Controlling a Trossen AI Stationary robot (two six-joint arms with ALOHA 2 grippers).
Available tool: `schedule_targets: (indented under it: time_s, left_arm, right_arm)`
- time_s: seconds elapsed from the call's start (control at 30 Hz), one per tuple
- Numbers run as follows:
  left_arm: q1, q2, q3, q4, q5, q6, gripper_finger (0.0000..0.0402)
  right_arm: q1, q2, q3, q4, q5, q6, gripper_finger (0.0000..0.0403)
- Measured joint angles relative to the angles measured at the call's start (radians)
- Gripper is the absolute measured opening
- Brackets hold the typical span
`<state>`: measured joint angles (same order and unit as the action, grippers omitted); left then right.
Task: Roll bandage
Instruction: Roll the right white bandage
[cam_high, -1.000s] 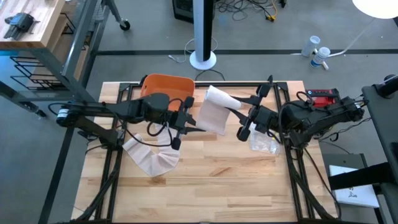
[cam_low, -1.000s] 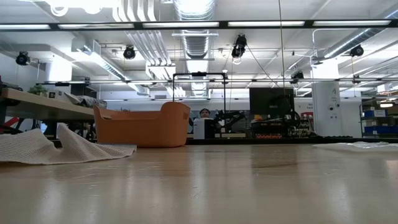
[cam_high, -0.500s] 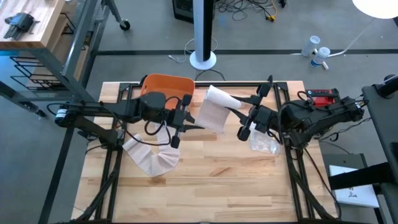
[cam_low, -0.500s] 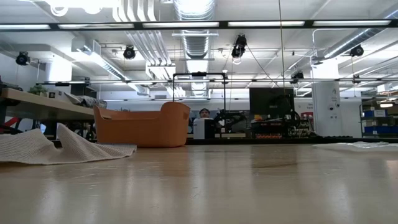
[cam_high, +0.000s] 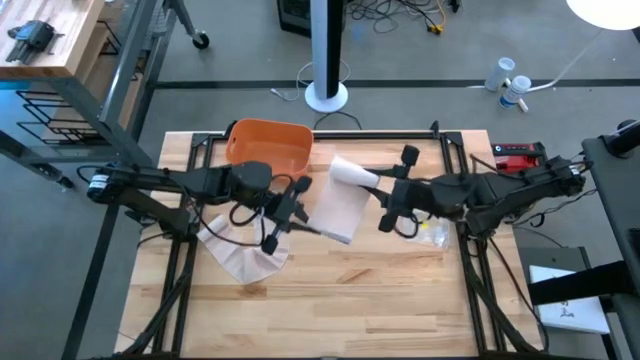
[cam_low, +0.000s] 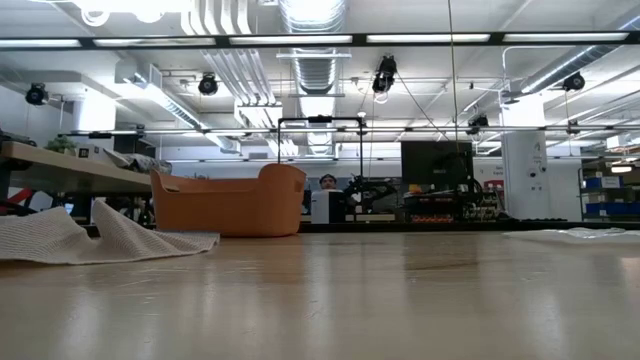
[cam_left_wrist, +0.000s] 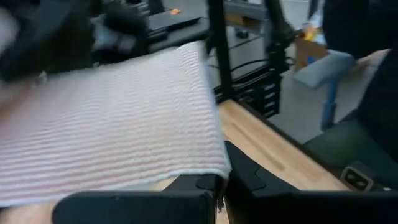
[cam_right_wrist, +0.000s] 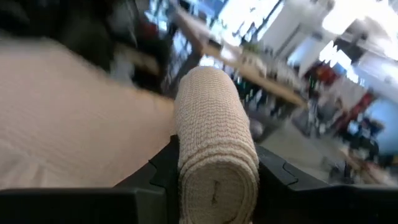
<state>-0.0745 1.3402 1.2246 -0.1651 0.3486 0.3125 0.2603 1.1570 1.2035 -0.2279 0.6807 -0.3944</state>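
The right gripper (cam_right_wrist: 214, 168) has its fingers closed on the rolled end of the bandage (cam_right_wrist: 214, 134); the roll sits squarely between them in the right wrist view, its spiral end face showing. In the high view this gripper (cam_high: 392, 205) hangs over the middle of the desk (cam_high: 400, 300), toward the far edge, and the roll (cam_high: 352, 172) shows just beside it. From the roll a flat length of bandage runs across to the left gripper (cam_high: 285, 215), whose fingers pinch the cloth's edge; the left wrist view shows the ribbed sheet (cam_left_wrist: 112, 137) spread just above them. The rest trails down to a slack heap (cam_high: 245, 255) on the desk near the left edge.

What could go wrong, as I judge it: the roll is held only by side pressure, so a turn of the wrist could let it slip or telescope. If the left gripper lets tension drop, the next wrap would go on loose or skewed; if it pulls too hard, the cloth could tear free of either grip. The heap could also snag as it is drawn in.

An orange basket (cam_high: 268, 145) stands at the far edge, left of centre; nothing can be seen inside it. A crumpled clear plastic bag (cam_high: 432, 232) lies below the right arm; its contents cannot be made out.
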Motion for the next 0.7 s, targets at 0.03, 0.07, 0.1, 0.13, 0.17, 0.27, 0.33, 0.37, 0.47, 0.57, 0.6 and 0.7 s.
schedule_targets:
  time_s: [0.03,0.07,0.1,0.13,0.17,0.27,0.33,0.37,0.47,0.57,0.6,0.7]
  left_arm:
    - [-0.015,0.000,-0.003,0.005,0.000,0.000,0.0000]
    - [-0.029,0.000,-0.004,0.009,0.000,0.001,0.0000]
    - [-0.043,0.001,-0.004,0.018,-0.001,0.007,0.0000]
    - [-0.054,0.001,-0.004,0.030,-0.001,0.013,0.0000]
    - [-0.064,0.001,-0.001,0.036,-0.002,0.019,0.0000]
    - [-0.081,0.002,0.004,0.070,-0.008,0.020,0.0000]
    - [-0.081,0.002,0.004,0.095,-0.009,0.018,0.0000]
    - [-0.081,0.003,0.004,0.109,-0.010,0.015,0.0000]
    - [-0.079,0.013,0.003,0.178,-0.010,0.004,0.0000]
    - [-0.076,0.028,0.003,0.241,-0.043,-0.027,0.0000]
    - [-0.076,0.030,0.006,0.253,-0.071,-0.039,0.0000]
    - [-0.074,0.025,0.024,0.259,-0.215,-0.050,0.0000]
  right_arm:
    - [-0.007,0.003,-0.007,-0.012,0.000,0.019,0.0121]
    - [-0.015,0.005,-0.018,-0.013,0.000,0.037,0.0121]
    - [-0.023,0.006,-0.031,-0.014,-0.002,0.044,0.0121]
    - [-0.032,0.006,-0.044,-0.018,-0.004,0.057,0.0121]
    - [-0.041,0.007,-0.055,-0.018,-0.008,0.064,0.0121]
    - [-0.065,0.007,-0.091,-0.013,-0.010,0.095,0.0121]
    - [-0.077,0.007,-0.113,-0.012,-0.012,0.119,0.0121]
    - [-0.079,0.007,-0.123,-0.013,-0.013,0.131,0.0121]
    - [-0.084,0.014,-0.142,-0.001,-0.021,0.154,0.0121]
    - [-0.085,0.034,-0.153,0.004,-0.035,0.160,0.0121]
    - [-0.085,0.045,-0.153,0.011,-0.034,0.161,0.0121]
    - [-0.086,0.064,-0.154,0.005,-0.033,0.162,0.0121]
